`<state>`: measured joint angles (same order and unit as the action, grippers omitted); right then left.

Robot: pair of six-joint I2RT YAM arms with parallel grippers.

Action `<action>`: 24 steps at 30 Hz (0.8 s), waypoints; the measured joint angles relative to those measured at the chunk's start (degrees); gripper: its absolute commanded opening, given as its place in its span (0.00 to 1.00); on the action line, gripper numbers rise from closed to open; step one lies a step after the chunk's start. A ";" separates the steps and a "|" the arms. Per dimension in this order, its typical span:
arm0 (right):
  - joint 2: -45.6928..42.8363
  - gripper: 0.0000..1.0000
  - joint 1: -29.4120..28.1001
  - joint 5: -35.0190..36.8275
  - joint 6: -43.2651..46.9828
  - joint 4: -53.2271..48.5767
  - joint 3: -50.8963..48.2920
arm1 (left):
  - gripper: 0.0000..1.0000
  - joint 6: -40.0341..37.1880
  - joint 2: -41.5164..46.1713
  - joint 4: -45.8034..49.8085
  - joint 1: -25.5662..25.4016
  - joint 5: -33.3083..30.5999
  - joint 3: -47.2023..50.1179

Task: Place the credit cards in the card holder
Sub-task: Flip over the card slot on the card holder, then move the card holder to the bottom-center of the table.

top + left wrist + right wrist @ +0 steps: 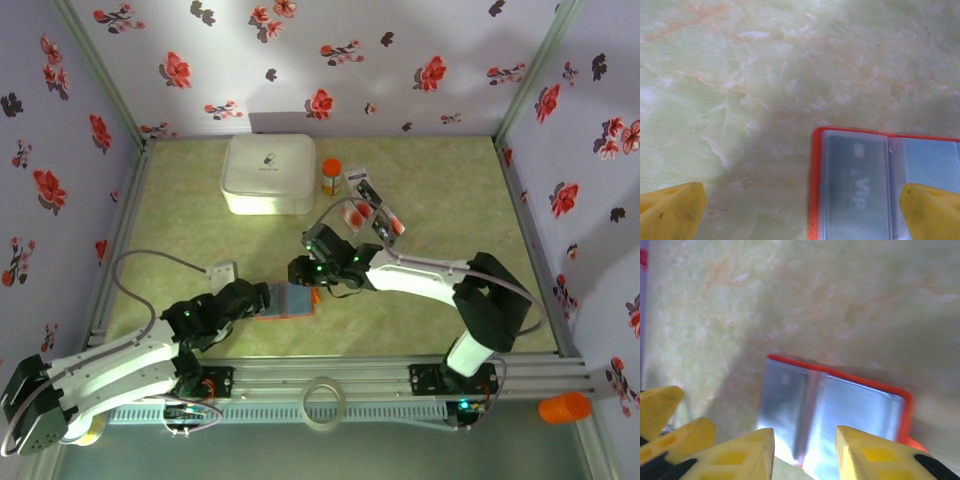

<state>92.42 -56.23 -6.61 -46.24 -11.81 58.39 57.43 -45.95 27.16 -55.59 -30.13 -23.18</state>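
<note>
Pale green marbled bench (180,210), smooth, veined faintly with orange, boxed in by lilac walls (400,40) printed with red and dark flowers.

Leftmost, the left gripper (801,205): released, yellow wedge-shaped fingertips (670,210) spread wide to the two lower corners of its wrist view. Well beyond it, near the back wall, a white box (265,172), a rounded square with a smooth lid.

Just ahead of that gripper and between its tips, the card holder (880,185): lying open and flat, with an orange-red rim, a rounded corner and glossy clear sleeves over light blue. Long axis running from the left gripper across to the right one, fold crossing the short way. Near sleeve holding a grey VIP card (860,185), lettering turned sideways and blurred. Far end cut off by the frame edge.

Over the holder's other end, the right gripper (804,432): blocky yellow fingers standing part-way apart. White glare on the sleeves between them; cannot tell whether a card is pinched there.

Beyond that gripper, a small orange bottle (331,176), upright, then the credit cards (372,208): thin rectangles, dark or white with red, overlapping, count unclear.
</note>
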 measured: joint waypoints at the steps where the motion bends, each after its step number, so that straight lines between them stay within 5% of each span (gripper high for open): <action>1: -0.68 0.49 0.00 1.40 1.33 -2.25 0.07 | 1.00 -0.13 -0.61 -0.42 0.00 0.20 -0.02; 8: -0.66 0.51 -0.17 7.15 8.07 -13.00 0.39 | 1.00 -0.79 -4.28 -2.80 0.07 0.96 -0.02; 17: 4.04 0.47 -0.50 7.98 10.29 -14.40 1.95 | 1.00 -0.81 -7.15 -4.76 0.11 1.97 -0.83; 24: 5.01 0.33 -0.48 8.00 10.29 -14.16 1.97 | 1.00 -0.85 -8.81 -6.25 0.11 2.58 -0.90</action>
<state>97.43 -56.71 1.39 -35.94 -25.98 60.36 56.58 -54.76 20.91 -55.48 -27.55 -24.08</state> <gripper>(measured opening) 0.383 0.998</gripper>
